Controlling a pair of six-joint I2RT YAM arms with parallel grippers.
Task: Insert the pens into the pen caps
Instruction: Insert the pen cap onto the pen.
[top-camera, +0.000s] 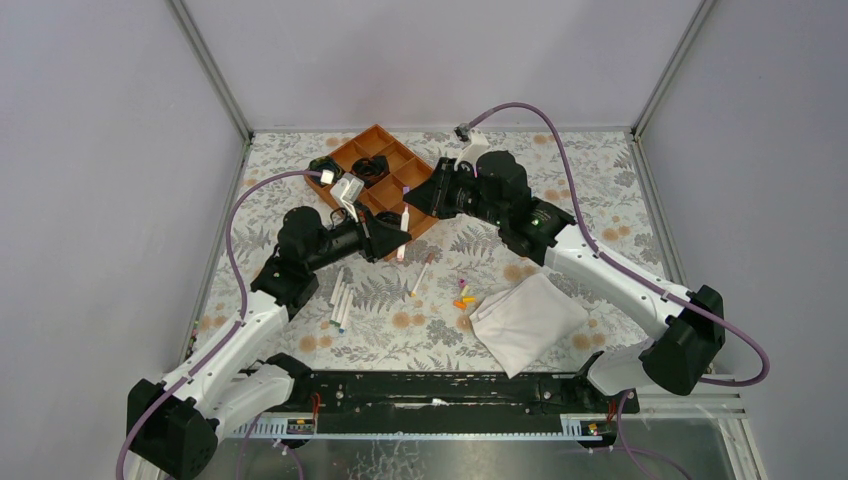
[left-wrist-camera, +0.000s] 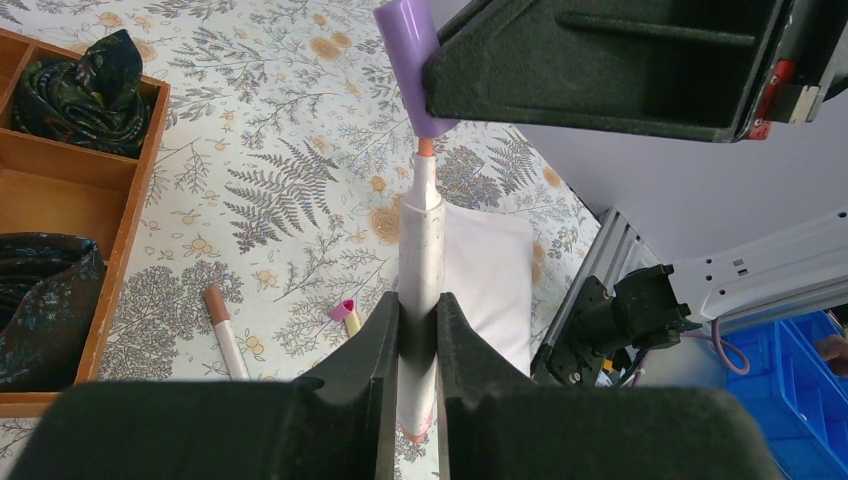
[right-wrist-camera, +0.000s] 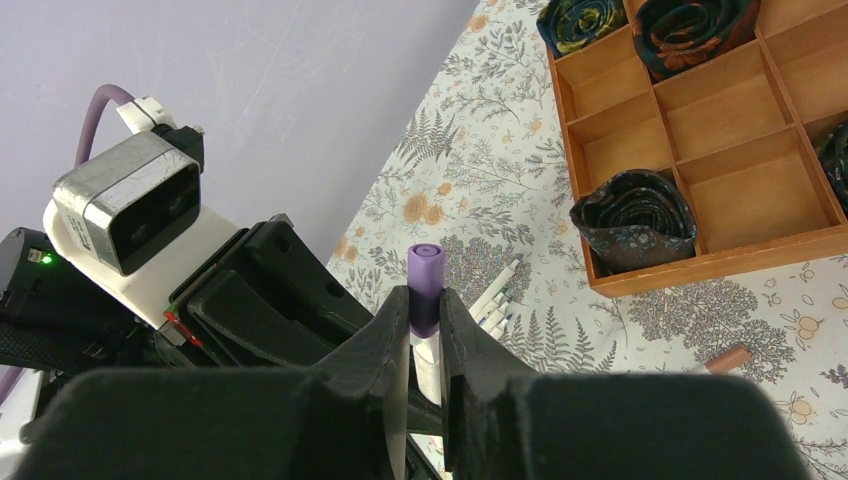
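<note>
From above, the left gripper (top-camera: 392, 236) and right gripper (top-camera: 422, 196) meet by the wooden tray's (top-camera: 376, 129) near corner, with spare pens (top-camera: 340, 296) and loose caps (top-camera: 464, 296) lying near a white cloth (top-camera: 527, 318). The left wrist view shows its jaws clamped on a white pen (left-wrist-camera: 421, 240) — orange tip right at the mouth of the purple cap (left-wrist-camera: 410, 60). In the right wrist view the right jaws pinch that cap, the pen directly beneath.

White-barrelled marker pens (top-camera: 421, 275): four or five; the bunched ones blur together
Short plastic pen caps (top-camera: 464, 295): one purple cap (right-wrist-camera: 426, 280), plus about four loose coloured ones, too small to count surely
Folded white cloth (top-camera: 527, 320): one
Orange-brown wooden divided tray (top-camera: 376, 129): one
Dark patterned rolled fabric bundles (right-wrist-camera: 635, 215): four
</note>
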